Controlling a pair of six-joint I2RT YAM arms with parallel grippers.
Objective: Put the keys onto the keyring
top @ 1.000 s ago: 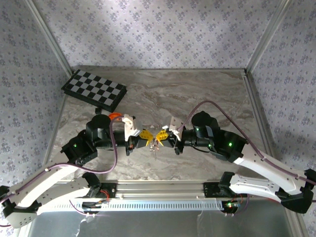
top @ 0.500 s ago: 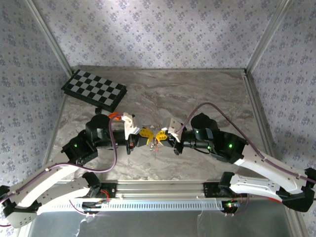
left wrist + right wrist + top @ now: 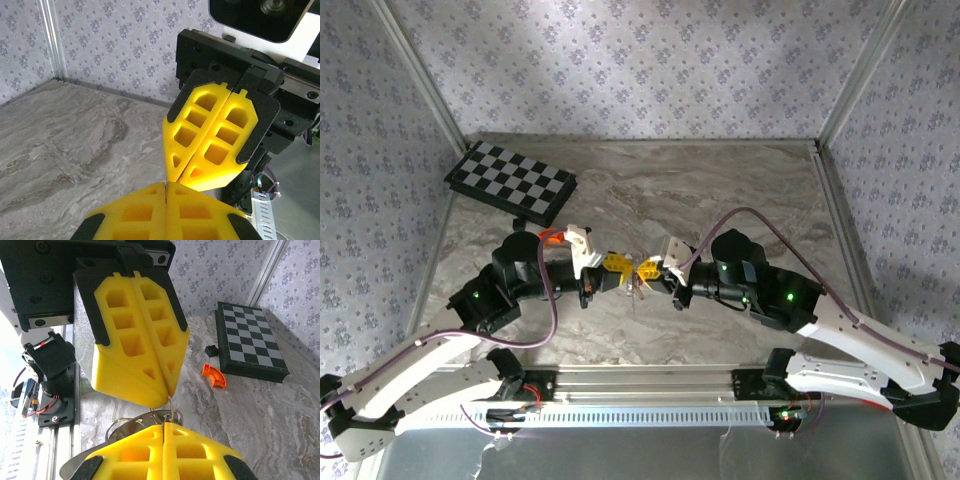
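The keyring (image 3: 150, 416) is seen as a bunch of thin silvery wire loops, hung just below the meeting tips of the two grippers. One strand is pinched between the clenched fingers of the right gripper (image 3: 165, 426). The left gripper (image 3: 162, 395) is also clenched, its tip touching that strand from the opposite side; whether it grips the strand cannot be told. One keyring is counted, along with one checkerboard (image 3: 250, 340), one orange curved piece (image 3: 214, 376) and one small black piece (image 3: 212, 351), all lying well beyond the left gripper. The surface (image 3: 720, 190) is marbled grey-beige, enclosed by floral-patterned walls (image 3: 640, 60).
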